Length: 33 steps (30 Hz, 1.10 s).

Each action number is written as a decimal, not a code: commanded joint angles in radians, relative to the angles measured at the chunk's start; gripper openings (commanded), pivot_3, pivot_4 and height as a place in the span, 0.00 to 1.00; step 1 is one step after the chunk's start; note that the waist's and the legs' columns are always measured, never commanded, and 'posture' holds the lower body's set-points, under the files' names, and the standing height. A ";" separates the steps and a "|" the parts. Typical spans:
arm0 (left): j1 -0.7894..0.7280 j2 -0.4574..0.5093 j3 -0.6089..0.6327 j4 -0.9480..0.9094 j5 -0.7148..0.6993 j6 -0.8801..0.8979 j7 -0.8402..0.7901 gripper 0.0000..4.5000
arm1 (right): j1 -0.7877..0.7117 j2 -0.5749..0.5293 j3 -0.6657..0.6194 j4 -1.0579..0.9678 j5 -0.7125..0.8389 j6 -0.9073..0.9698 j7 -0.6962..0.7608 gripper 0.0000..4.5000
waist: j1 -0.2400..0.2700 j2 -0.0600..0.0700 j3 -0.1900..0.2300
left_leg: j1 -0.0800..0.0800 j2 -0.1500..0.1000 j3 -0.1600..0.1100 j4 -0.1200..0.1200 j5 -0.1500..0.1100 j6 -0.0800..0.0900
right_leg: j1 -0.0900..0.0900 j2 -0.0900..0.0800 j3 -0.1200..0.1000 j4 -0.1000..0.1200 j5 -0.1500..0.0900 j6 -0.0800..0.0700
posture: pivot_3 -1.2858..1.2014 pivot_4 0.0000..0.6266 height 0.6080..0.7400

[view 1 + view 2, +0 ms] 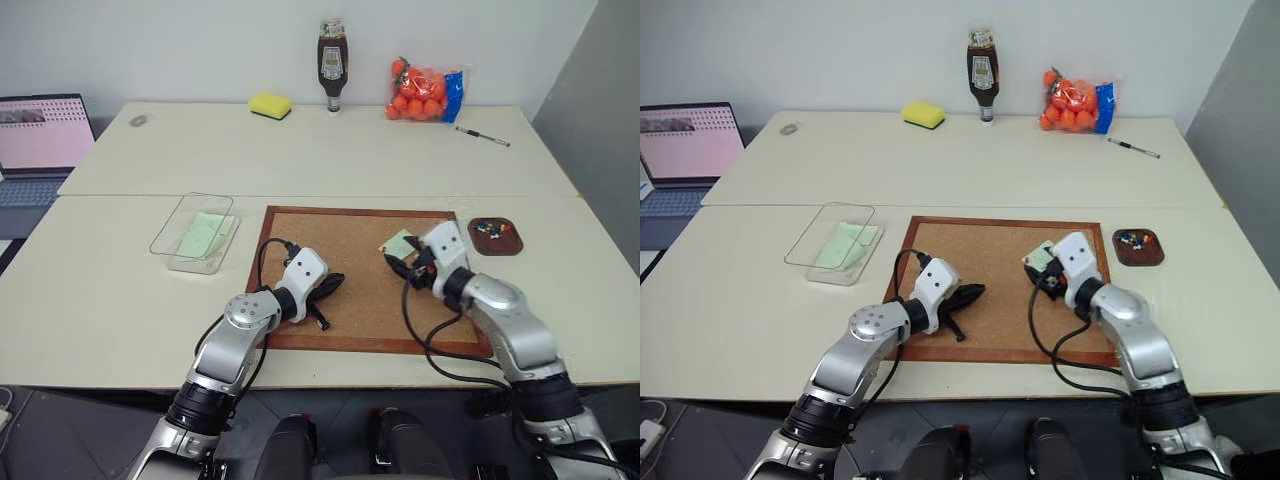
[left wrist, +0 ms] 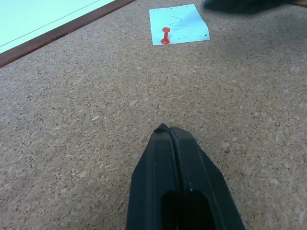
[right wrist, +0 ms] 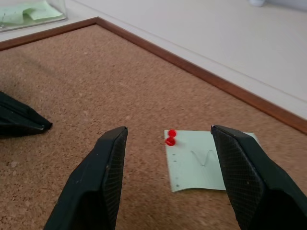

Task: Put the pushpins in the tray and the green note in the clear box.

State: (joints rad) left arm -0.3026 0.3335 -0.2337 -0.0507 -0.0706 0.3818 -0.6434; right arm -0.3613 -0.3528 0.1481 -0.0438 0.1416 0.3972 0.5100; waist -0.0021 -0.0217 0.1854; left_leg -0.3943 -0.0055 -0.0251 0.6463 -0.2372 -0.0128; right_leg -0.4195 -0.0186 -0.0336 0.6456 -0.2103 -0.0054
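A pale-green note (image 3: 206,160) lies on the corkboard (image 1: 350,260) near its far right corner, held down by a red pushpin (image 3: 170,138). My right gripper (image 3: 169,132) stands open just above that pin, one finger on each side of the note's edge. My left gripper (image 2: 165,129) is shut and empty, low over the middle of the board, pointing toward the note (image 2: 178,25). The small brown tray (image 1: 512,247) sits right of the board with several pushpins inside. The clear box (image 1: 168,228) stands left of the board and holds a green slip (image 1: 205,232).
Along the table's far edge are a yellow sponge (image 1: 270,105), a sauce bottle (image 1: 331,65), a bag of orange balls (image 1: 425,92) and a pen (image 1: 483,137). A laptop (image 1: 40,135) sits at the far left.
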 commanded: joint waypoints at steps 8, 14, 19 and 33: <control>0.011 0.003 -0.018 -0.001 0.011 0.005 -0.002 0.00 | -0.145 0.068 0.020 0.232 -0.053 -0.111 0.011 0.57 | 0.000 0.000 0.000 | 0.000 0.000 0.000 0.000 0.000 0.000 | 0.000 0.000 0.000 0.000 0.000 0.000 | 0.52 0.24 1.00; 0.018 0.003 -0.017 -0.010 0.010 0.010 0.003 0.00 | -0.149 0.075 0.016 0.260 -0.055 -0.130 0.018 0.32 | 0.000 0.000 0.000 | 0.000 0.000 0.000 0.000 0.000 0.000 | 0.000 0.000 0.000 0.000 0.000 0.000 | 0.52 0.24 1.00; 0.020 0.002 -0.015 -0.011 0.009 0.011 0.005 0.00 | -0.144 0.080 -0.002 0.263 -0.049 -0.128 0.007 0.08 | 0.000 0.000 0.000 | 0.000 0.001 0.000 0.000 0.000 0.000 | 0.000 0.000 0.000 0.000 0.000 0.000 | 0.52 0.24 1.00; 0.025 -0.004 -0.012 -0.014 -0.001 0.008 -0.003 0.00 | -0.131 0.108 -0.046 0.093 0.015 -0.143 0.029 0.01 | -0.001 0.000 0.000 | -0.001 0.001 0.000 0.000 0.000 0.000 | -0.001 0.000 0.001 0.000 0.000 0.000 | 0.52 0.24 1.00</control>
State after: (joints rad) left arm -0.2905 0.3315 -0.2294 -0.0652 -0.0717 0.3820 -0.6418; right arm -0.4675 -0.2542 0.1245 0.1611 0.1194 0.2850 0.5238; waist -0.0027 -0.0216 0.1854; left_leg -0.3952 -0.0045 -0.0254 0.6458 -0.2372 -0.0129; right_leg -0.4206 -0.0187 -0.0328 0.6459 -0.2103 -0.0056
